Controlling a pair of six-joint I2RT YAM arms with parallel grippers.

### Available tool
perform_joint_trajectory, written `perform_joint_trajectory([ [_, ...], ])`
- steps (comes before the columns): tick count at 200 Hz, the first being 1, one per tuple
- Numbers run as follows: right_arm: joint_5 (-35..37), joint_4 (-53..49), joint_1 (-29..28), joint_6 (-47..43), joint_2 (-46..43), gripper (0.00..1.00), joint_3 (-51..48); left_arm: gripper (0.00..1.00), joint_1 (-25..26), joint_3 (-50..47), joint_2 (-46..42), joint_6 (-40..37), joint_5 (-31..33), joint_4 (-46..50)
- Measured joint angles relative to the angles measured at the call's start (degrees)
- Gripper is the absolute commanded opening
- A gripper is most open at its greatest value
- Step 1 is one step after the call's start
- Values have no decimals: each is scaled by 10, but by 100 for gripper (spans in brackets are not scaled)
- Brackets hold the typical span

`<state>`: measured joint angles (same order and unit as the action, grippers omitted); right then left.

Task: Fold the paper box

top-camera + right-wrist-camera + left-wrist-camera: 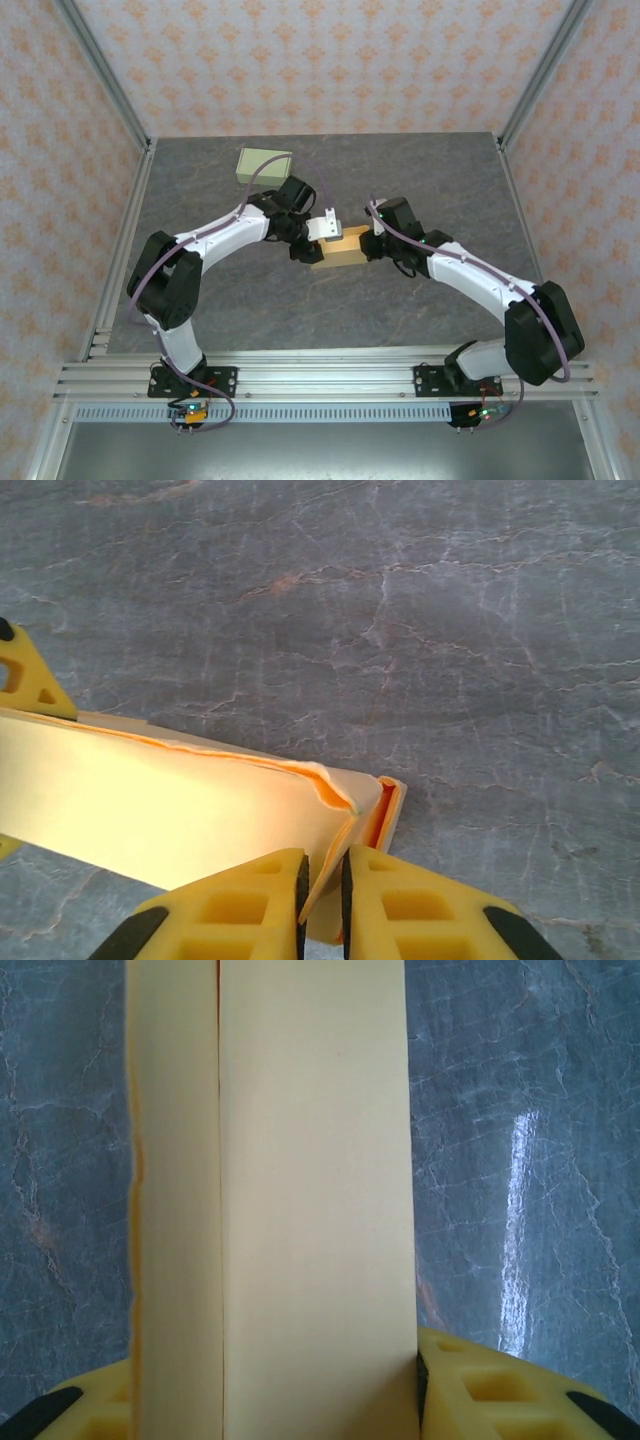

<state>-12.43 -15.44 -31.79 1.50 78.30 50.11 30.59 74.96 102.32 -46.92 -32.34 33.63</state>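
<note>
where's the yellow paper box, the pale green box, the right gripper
yellow paper box (342, 250), top view, its upper face
pale green box (264, 163), top view, its top
right gripper (323, 870), right wrist view, between fingertips

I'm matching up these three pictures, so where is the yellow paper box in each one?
Top external: the paper box lies near the picture's centre.
Left wrist: it runs up the middle, bottom edge to top.
Right wrist: it lies at lower left, reaching bottom centre.
Shared landmark: the grey marbled tabletop beneath it.
</note>
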Motion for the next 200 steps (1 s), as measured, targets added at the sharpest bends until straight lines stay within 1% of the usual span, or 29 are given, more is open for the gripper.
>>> perform_joint_trajectory([
  [8,9,-4,-1,0,0,28,2,41,0,0,0,0,0,0],
  [13,14,-6,-3,-1,0,30,3,41,0,0,0,0,0,0],
  [30,26,-14,-3,-5,0,33,8,41,0,2,2,-1,0,0],
  [53,36,-22,-3,-7,0,33,15,41,1,7,6,-1,0,0],
  [85,44,-26,-3,-8,0,27,26,41,1,11,10,-1,-1,0],
  [102,49,-28,-3,-11,3,18,35,41,2,12,10,-1,-1,0],
  [132,57,-30,-3,-5,13,10,41,41,2,12,11,0,0,0],
  [165,68,-27,-3,1,20,7,44,41,2,14,12,2,1,1],
  [200,71,-19,-3,15,24,1,44,41,1,17,14,6,2,3],
])
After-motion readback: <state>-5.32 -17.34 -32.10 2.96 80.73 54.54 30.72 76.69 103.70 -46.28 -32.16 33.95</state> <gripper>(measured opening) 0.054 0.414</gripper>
